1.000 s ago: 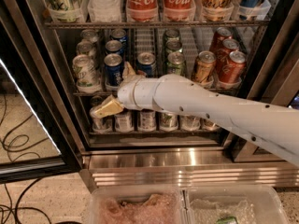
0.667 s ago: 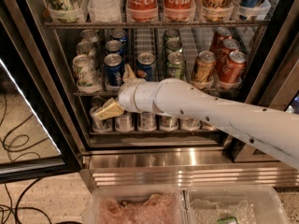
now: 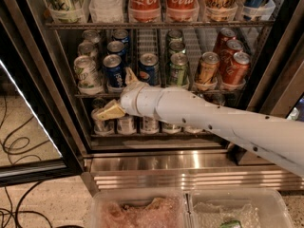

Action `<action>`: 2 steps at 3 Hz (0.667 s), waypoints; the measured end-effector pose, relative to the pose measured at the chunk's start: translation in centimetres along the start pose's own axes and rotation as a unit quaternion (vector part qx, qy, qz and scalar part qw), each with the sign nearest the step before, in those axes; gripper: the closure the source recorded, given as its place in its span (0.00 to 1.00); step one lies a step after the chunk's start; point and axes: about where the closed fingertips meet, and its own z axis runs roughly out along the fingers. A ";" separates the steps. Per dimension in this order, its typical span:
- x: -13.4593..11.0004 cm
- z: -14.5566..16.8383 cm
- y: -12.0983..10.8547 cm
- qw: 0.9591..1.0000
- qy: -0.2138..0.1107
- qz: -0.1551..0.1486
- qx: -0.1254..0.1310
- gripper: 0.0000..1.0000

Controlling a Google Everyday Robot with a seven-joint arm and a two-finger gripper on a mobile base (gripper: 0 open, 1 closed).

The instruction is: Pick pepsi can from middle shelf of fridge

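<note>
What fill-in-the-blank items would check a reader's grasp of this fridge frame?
1. The end effector hovers at the front of the middle shelf, near its left lanes, with its fingers ___.
2. The front pepsi can, close by the end effector, is coloured ___.
3. The red cans on the rack above carry the name ___.
Missing words: open; blue; Coca-Cola.
</note>
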 end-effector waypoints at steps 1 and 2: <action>-0.7 -0.1 -0.3 1.000 -0.011 0.004 0.006 0.00; -2.1 -1.1 -1.8 0.999 -0.033 0.011 0.041 0.00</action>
